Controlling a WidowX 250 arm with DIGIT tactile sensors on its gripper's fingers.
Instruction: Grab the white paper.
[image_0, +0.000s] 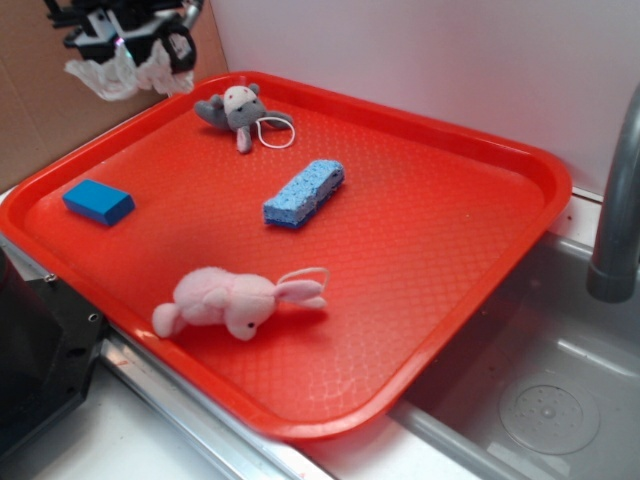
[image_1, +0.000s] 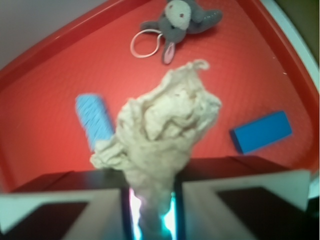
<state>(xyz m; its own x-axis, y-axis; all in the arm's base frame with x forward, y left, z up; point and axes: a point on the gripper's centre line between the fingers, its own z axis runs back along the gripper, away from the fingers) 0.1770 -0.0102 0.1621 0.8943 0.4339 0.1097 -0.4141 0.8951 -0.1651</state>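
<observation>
Hanging from the claw (image_1: 152, 210), the white paper (image_1: 162, 135) is sitting pinched between the two fingers, its wrinkled bulk flaring out ahead of them and its narrow end disappearing into the gap. In the exterior view the paper (image_0: 120, 72) is dangling in the air at the top left, clear of the red tray (image_0: 520, 160) and above its far left corner. Lying below on the tray are the grey-and-white plush toy (image_0: 238, 112), the light blue sponge (image_0: 303, 192), the blue block (image_0: 99, 202) and the pink plush toy (image_0: 225, 300), all apart from one another. Grabbing seems done; the lift appears under way, though the wrist view is blurring how deep the pinch sits. Next, the claw needs only to be keeping its squeeze steady.
</observation>
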